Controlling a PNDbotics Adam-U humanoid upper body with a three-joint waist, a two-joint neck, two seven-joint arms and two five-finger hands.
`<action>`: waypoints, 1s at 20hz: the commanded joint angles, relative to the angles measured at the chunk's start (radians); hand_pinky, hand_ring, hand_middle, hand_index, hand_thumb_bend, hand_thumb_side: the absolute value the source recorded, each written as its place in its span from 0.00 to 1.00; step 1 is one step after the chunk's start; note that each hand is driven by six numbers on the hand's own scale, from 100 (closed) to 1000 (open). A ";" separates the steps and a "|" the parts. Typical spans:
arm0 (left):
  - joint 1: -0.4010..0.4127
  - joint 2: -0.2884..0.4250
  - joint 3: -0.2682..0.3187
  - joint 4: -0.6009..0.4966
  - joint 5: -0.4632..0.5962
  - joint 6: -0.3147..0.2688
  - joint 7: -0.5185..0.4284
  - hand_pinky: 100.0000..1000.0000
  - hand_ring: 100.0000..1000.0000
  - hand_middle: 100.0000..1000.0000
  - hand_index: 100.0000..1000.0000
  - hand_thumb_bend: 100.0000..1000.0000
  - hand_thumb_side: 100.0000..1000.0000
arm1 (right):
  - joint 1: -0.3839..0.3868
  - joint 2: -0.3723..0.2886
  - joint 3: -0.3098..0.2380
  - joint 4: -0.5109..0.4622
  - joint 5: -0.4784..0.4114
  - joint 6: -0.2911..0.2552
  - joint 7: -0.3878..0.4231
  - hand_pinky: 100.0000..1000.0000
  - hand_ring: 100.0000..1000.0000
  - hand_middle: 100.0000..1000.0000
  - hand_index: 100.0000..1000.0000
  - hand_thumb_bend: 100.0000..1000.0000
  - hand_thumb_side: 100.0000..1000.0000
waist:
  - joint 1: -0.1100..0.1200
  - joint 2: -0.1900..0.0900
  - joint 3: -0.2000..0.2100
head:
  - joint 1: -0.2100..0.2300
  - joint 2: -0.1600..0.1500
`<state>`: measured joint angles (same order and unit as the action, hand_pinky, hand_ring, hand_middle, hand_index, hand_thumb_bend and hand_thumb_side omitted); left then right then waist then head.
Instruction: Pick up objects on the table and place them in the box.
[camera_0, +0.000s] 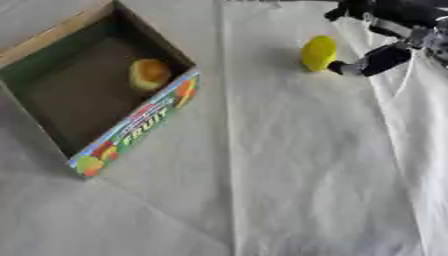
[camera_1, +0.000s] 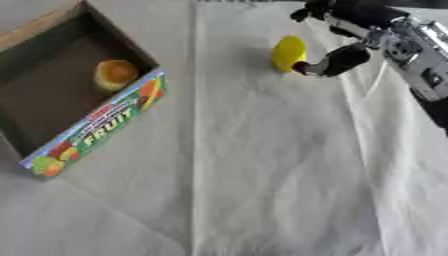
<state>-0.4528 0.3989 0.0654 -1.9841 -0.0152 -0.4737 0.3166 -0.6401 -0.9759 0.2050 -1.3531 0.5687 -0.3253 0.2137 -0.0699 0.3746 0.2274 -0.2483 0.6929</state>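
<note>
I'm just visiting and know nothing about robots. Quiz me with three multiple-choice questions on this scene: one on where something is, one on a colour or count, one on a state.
1. Where is the orange-yellow fruit?
A. inside the box
B. on the cloth
C. in the robot's hand

2. What colour is the object by the right hand?
A. red
B. yellow
C. blue

3. How many objects lie in the box?
A. none
B. one
C. three

Answers:
1 A: it sits on the box floor near the printed wall.
2 B: it is plainly yellow against the white cloth.
3 B: only the one fruit shows inside.
</note>
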 joint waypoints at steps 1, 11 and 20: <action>-0.011 0.010 0.003 -0.016 0.005 0.001 -0.006 0.77 0.79 0.75 0.85 0.00 0.24 | -0.026 -0.018 -0.005 0.017 0.028 -0.018 0.003 0.94 1.00 0.83 0.96 0.37 0.42 | 0.004 -0.018 -0.001 | 0.000 -0.012; -0.008 0.001 0.004 -0.016 0.007 0.004 -0.012 0.77 0.79 0.76 0.85 0.00 0.26 | -0.077 0.021 -0.007 0.107 0.055 -0.010 -0.028 0.92 1.00 0.82 0.95 0.22 0.37 | 0.004 -0.002 0.001 | 0.003 -0.026; -0.010 -0.008 0.007 -0.016 0.006 0.005 -0.012 0.77 0.79 0.76 0.85 0.00 0.28 | -0.105 0.041 -0.018 0.185 0.093 0.006 -0.044 0.92 1.00 0.83 0.95 0.21 0.40 | 0.005 0.019 0.003 | 0.003 -0.045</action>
<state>-0.4527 0.3808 0.0654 -1.9841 -0.0090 -0.4682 0.3064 -0.7272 -0.9108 0.2036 -1.1751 0.6490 -0.3202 0.1759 -0.0695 0.4141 0.2289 -0.2469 0.6640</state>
